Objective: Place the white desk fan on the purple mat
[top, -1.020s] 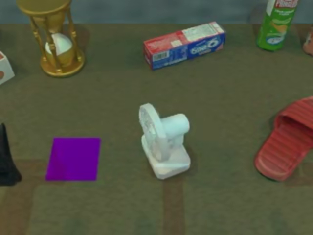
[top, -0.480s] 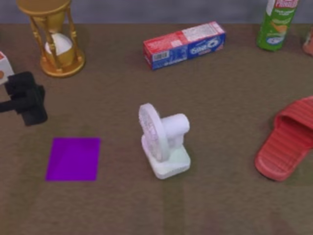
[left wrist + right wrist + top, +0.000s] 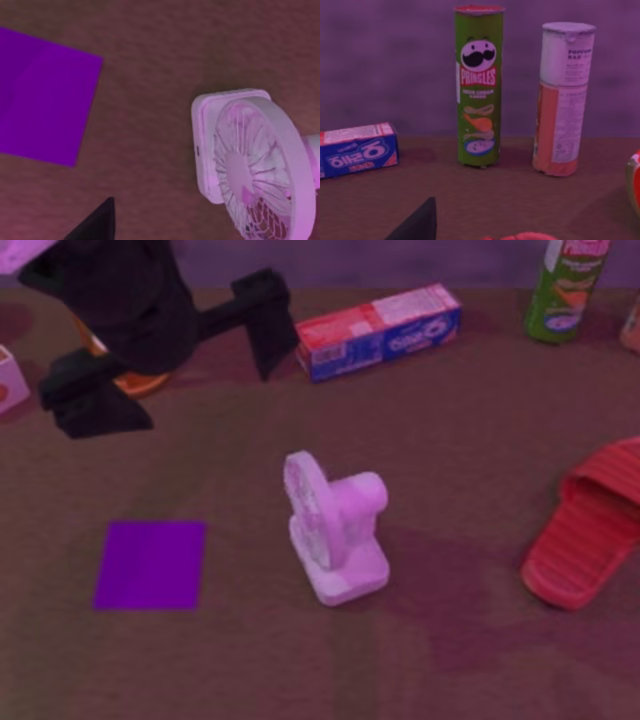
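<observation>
From above, the left gripper (image 3: 170, 350) hangs high over the table's far left corner with its two fingers spread wide and nothing between them. The white desk fan (image 3: 335, 530) stands upright mid-table, untouched; the purple mat (image 3: 150, 564) lies bare well to its left. The step in hand looks like the approach, and the next move calls for lowering those fingers around the fan. A toothpaste box (image 3: 377, 331), a green Pringles can (image 3: 565, 288) and a red slipper (image 3: 585, 540) sit apart from the route, so nothing blocks it.

Left wrist view: fan and mat show with open table between them, one dark fingertip (image 3: 95, 225) at the edge.

Right wrist view: that arm is parked, facing the Pringles can, a popcorn tube (image 3: 565, 97) and the toothpaste box; I cannot tell its fingers' state.
</observation>
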Controlling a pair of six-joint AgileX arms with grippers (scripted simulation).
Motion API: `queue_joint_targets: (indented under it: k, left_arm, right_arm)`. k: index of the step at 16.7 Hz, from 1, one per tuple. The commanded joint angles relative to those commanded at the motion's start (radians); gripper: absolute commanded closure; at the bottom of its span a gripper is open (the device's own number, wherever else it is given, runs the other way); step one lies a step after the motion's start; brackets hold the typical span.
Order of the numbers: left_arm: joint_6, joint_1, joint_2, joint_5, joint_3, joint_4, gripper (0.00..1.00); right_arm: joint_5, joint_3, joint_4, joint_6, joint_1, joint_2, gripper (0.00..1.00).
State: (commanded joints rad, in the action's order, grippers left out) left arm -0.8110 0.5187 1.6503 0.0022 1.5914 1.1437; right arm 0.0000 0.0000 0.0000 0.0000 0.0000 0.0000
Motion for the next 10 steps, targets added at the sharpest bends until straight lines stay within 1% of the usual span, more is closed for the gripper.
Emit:
queue_joint_targets:
  k: [3, 5, 8, 10]
  left_arm:
    - [-0.120, 0.075, 0.248, 0.000, 0.243, 0.168, 0.00]
    - [-0.183, 0.114, 0.372, 0.000, 0.364, 0.255, 0.00]
    - [-0.243, 0.152, 0.486, 0.000, 0.475, 0.339, 0.00]
    - [-0.257, 0.160, 0.511, 0.000, 0.500, 0.359, 0.00]
  right_arm:
    - [0.000, 0.000, 0.000, 0.000, 0.000, 0.000, 0.00]
    - [0.000, 0.000, 0.000, 0.000, 0.000, 0.000, 0.00]
    - [0.000, 0.000, 0.000, 0.000, 0.000, 0.000, 0.00]
    - [0.000, 0.000, 0.000, 0.000, 0.000, 0.000, 0.00]
